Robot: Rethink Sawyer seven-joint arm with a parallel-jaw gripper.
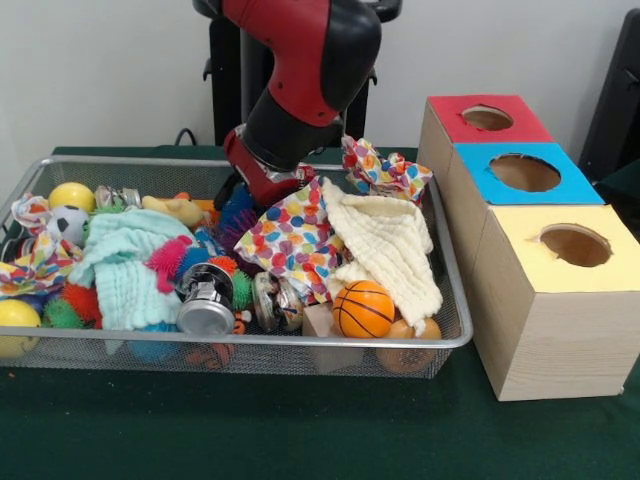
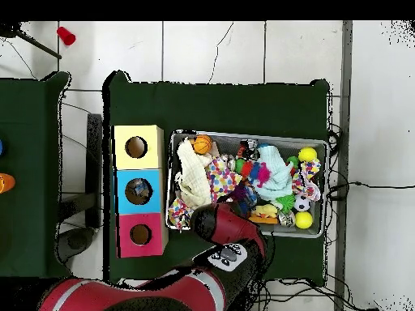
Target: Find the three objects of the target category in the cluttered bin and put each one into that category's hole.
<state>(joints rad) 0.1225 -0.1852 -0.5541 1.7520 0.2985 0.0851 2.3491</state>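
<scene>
Arm reached low into bin [image 1: 445, 340] at frame centre; gripper buried among cloths, state could not be told. Whether there is a clear bottle amid the clutter could not be told either. Likely light, crushable, slick: grip mid-body. Red-topped hole [image 1: 487, 118] upper right.

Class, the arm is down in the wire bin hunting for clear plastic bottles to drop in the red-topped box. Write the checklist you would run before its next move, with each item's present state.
1. A clear bottle is in sight: cannot tell; none can be made out for certain among the cloths and balls in the bin.
2. Tool state known: cannot tell; the arm's end is buried in the clutter.
3. Red box's hole unblocked: ok.
4. Cloths covering items: not ok; the cream cloth and polka-dot cloth lie over the middle.
5. Boxes beside the bin, in line: ok.
</scene>
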